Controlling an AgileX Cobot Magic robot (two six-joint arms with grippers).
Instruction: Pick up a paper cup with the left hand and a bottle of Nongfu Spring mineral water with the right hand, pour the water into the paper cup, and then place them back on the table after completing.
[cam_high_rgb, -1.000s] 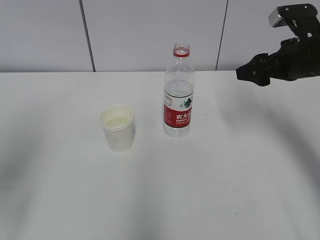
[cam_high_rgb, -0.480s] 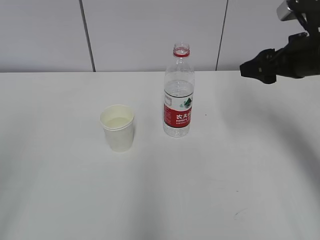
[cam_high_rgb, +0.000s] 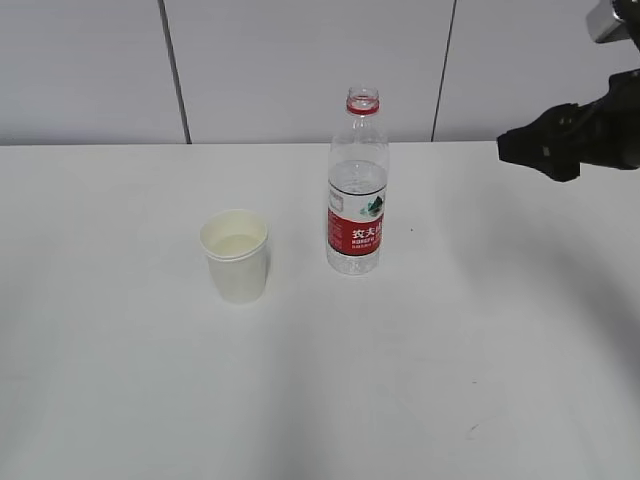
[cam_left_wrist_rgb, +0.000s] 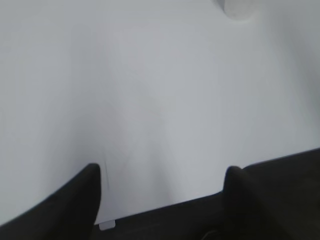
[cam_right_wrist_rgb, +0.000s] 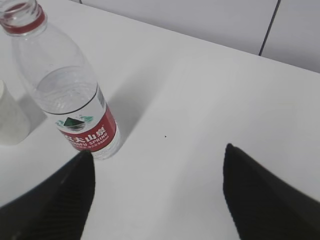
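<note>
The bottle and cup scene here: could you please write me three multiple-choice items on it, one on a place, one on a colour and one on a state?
1. Where does the paper cup stand relative to the bottle in the exterior view?
A. To its left
B. To its right
C. Behind it

2. What colour is the bottle's label?
A. Blue
B. Red
C. Green

3. How is the bottle's mouth?
A. Capped
B. Open, with no cap on
C. Covered by the cup

Answers:
1. A, since the cup sits left of the bottle on the table, apart from it.
2. B, as a red band with white characters wraps the bottle.
3. B, because only the red neck ring shows below an open rim.
</note>
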